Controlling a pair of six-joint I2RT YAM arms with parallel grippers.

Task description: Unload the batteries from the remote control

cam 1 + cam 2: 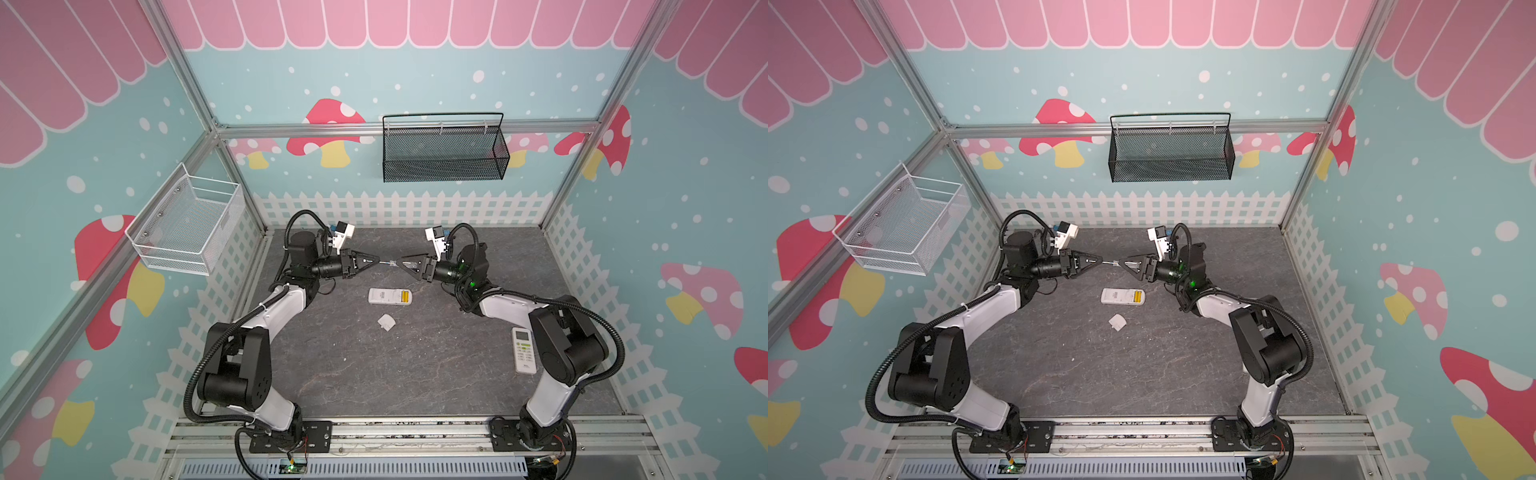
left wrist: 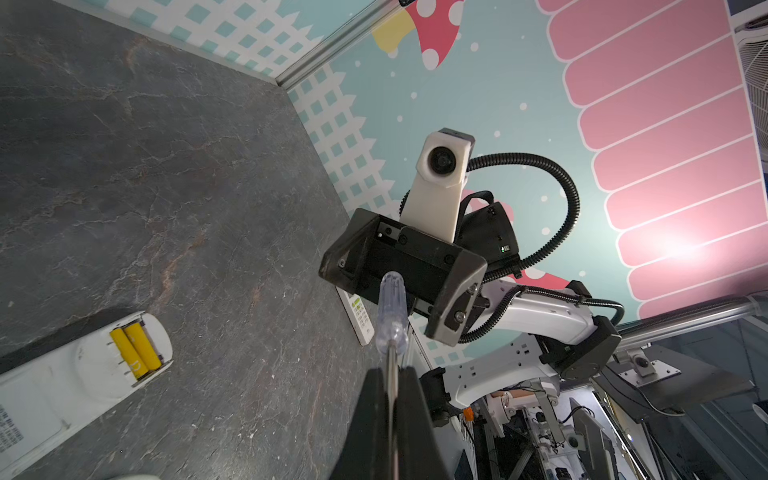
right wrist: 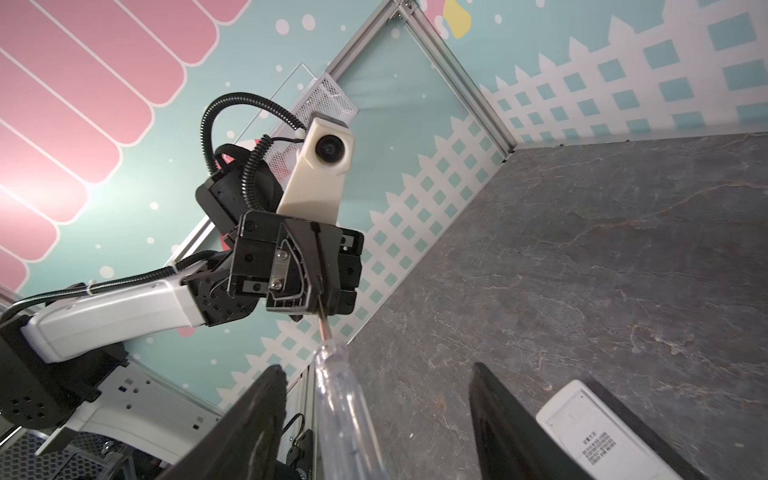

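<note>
Nearest, on the right, a white button-faced remote control lies face up beside the right arm. Its key print is too small to read. The grey stone-look table has broad bare room across its near half. Toward the middle a small white battery cover lies loose, apart from the white face-down remote control just beyond it. That remote's long axis runs left to right. Its back label carries lines of print that cannot be read. In the open bay at its right end sit the two bright yellow batteries, side by side, their long axes crosswise to the remote, near to far. Farther on, above the table, the left gripper is pressed together on the metal shaft of a clear-handled screwdriver, which lies left to right. The right gripper stands spread around the handle. A black mesh basket hangs on the far wall.
</note>
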